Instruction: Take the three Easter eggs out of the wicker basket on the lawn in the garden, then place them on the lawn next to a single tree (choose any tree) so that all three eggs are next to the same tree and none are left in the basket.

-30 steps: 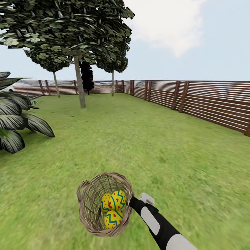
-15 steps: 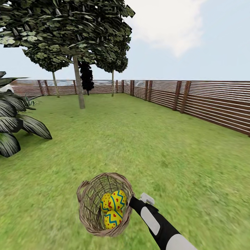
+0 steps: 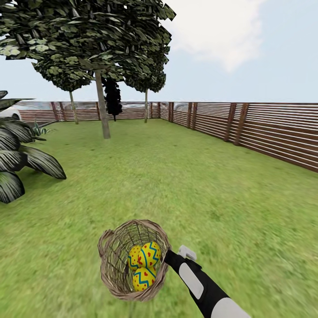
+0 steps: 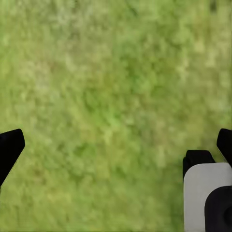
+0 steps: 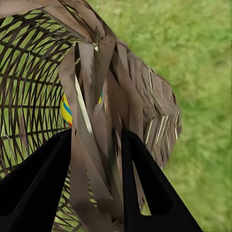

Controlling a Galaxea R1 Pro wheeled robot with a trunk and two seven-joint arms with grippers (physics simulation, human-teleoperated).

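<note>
Over the lawn (image 3: 185,185), mid-garden: wicker basket (image 3: 115,265) carried off the grass, tilted, mouth toward camera. R gripper (image 5: 96,145) fingers (image 5: 43,179) clamped on the braided rim. Three Easter eggs (image 3: 144,261) piled inside at the low side, touching each other and the weave. L gripper (image 4: 116,145) fingers spread wide, nothing between them, grass below. Thick-trunk tree (image 3: 102,106) far ahead, well apart from basket; slat fence (image 3: 274,132) along lawn's right edge and far edge.

Risk, as I judge it: the tilt plus base motion could roll an egg over the rim before reaching the tree; the grip is on loose twigs, so the rim could slip.

Vs 1 s ago: trunk and fence sit slightly rightward, leafy plant (image 3: 17,159) further left; whole view shifted, so camera moved. Basket, eggs, R arm unchanged in frame.
</note>
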